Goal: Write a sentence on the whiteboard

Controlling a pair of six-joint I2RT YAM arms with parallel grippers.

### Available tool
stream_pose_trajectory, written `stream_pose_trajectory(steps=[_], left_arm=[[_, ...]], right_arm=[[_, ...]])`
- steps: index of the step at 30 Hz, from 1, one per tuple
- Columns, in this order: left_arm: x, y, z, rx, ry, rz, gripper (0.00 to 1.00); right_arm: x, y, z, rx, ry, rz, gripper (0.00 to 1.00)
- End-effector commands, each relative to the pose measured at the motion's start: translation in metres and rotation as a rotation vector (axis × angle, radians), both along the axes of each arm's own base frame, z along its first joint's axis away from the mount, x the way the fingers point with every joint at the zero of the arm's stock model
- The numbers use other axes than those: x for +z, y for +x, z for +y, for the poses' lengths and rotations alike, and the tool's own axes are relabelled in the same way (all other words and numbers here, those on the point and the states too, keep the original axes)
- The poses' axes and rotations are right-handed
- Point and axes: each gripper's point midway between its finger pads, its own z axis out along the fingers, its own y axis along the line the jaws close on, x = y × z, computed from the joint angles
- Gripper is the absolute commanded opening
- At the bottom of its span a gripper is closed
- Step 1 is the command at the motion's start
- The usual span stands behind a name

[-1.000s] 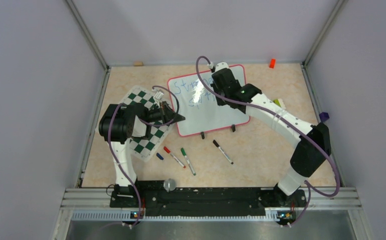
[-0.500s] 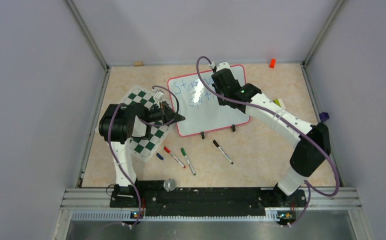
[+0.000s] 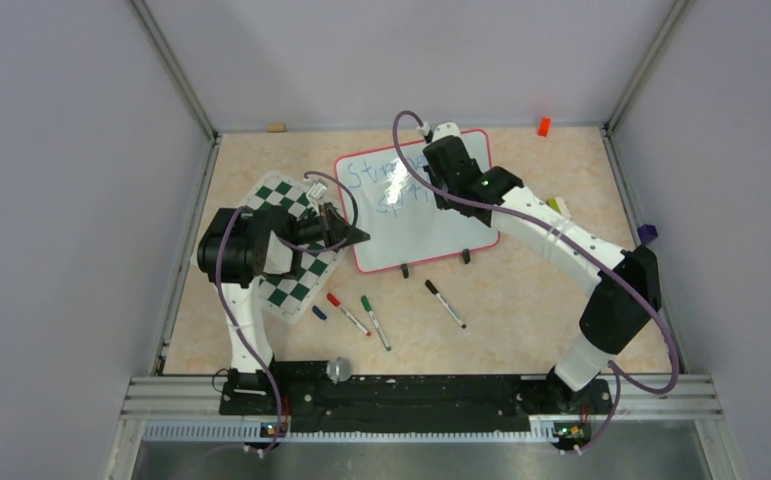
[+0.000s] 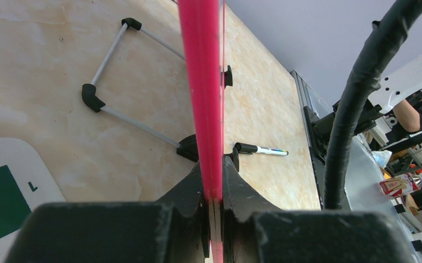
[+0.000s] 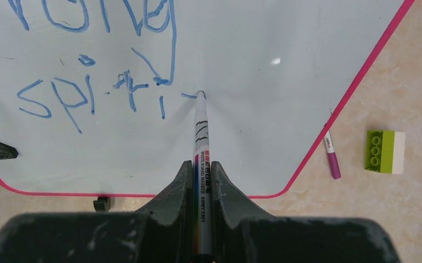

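1. While the writing looks about half done, the left hand [image 4: 213,175] is clenched on the whiteboard [image 3: 416,235] frame, at twelve o'clock on the worktop [image 3: 521,300].
2. The sentence [image 5: 88,98] so far reads roughly "Strong spirit" in blue; more words probably remain.
3. The right hand [image 5: 200,167] grips a marker [image 5: 201,129], its tip touching the board.

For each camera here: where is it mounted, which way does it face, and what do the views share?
Top: above and behind, looking down on the table; left arm and right arm show whole, bases nearest.
Left wrist: on the left arm, looking along the left gripper, shut on the whiteboard frame.
Right wrist: on the right arm, looking down past the right gripper, shut on a marker, tip on the whiteboard by the sentence.
Shared: all three show the whiteboard.
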Motion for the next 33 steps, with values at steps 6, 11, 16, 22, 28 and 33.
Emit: stream_pose_trajectory(steps=[6,11,16,22,28,33], left_arm=[[0.016,0.020,0.013,0.101,0.004,-0.190,0.00],[0.015,0.019,0.013,0.101,0.004,-0.188,0.00],[0.016,0.019,0.013,0.101,0.003,-0.189,0.00],[0.016,0.019,0.013,0.101,0.004,-0.190,0.00],[0.015,0.019,0.013,0.101,0.004,-0.190,0.00],[0.016,0.019,0.013,0.101,0.004,-0.190,0.00]], right_arm=[[0.045,0.014,0.009,0.012,0.087,-0.110,0.00],[0.046,0.018,0.013,0.015,0.086,-0.112,0.00],[0.049,0.022,0.014,0.013,0.082,-0.121,0.00],[0.038,0.018,0.013,0.008,0.078,-0.091,0.00],[0.035,0.014,0.009,0.005,0.074,-0.082,0.00],[0.027,0.010,0.007,-0.002,0.067,-0.059,0.00]])
